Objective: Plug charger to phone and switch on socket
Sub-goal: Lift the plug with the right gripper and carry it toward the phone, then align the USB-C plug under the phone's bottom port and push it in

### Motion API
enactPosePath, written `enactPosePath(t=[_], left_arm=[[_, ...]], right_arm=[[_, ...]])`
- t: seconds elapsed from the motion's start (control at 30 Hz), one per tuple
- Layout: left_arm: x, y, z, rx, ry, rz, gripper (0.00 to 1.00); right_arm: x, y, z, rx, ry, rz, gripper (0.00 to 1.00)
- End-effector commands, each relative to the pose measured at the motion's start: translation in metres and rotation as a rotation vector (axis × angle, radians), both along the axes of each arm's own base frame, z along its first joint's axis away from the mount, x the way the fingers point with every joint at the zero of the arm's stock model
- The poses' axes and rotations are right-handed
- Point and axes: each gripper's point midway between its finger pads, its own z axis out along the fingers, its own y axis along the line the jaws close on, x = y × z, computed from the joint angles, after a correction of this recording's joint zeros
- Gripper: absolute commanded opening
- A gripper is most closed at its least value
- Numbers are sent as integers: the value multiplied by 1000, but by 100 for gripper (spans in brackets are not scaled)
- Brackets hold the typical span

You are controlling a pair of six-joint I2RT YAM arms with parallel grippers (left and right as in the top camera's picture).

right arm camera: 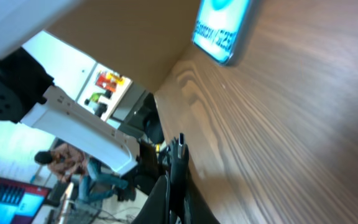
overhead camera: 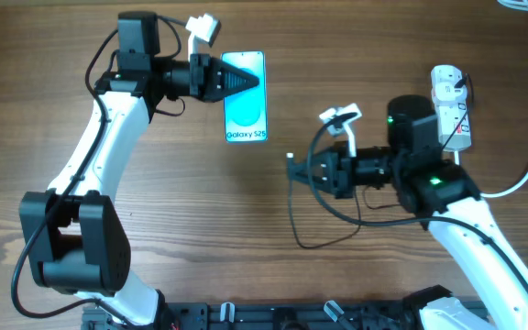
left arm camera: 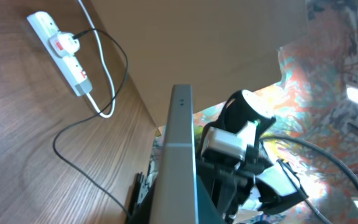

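Right pincer (overhead camera: 296,170), closed on the charger (overhead camera: 290,158)'s plug, faces the phone (overhead camera: 246,115)'s near end; left pincer (overhead camera: 246,81) grips its far half.

Soft, even light fills the overhead view, the arms casting faint shadows on the surface (overhead camera: 200,229), while both wrist views look tilted and warped, with the phone (right arm camera: 219,31) soft-focused, the charger (right arm camera: 179,140) a dark smear in the right tool (right arm camera: 175,163), and bright, washed-out backgrounds beyond the edge.

one phone (overhead camera: 245,115), one charger (overhead camera: 292,209), one socket (overhead camera: 450,105), two hands: left hand (overhead camera: 250,82), right hand (overhead camera: 297,165).
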Motion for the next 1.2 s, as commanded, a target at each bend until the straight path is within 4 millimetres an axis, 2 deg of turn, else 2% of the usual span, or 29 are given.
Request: enactPosePath(t=[0.0,0.17,0.47,0.77,1.17], left_arm=[[1,-1,21,12,194,17,4],[3,-1,21,17,201,29,4],[5,-1,21,19,172,37,4],[0,-9,21,17,130,11,4],[-3,-10,22,9,86,-6,4]], right_arm=[[0,24,-11,-11,80,24,4],[1,43,-15,-4,92,42,4],[6,48,2,51,60,40,4],[17,56,-5,80,83,57,4],[17,56,-1,93,62,68,4]])
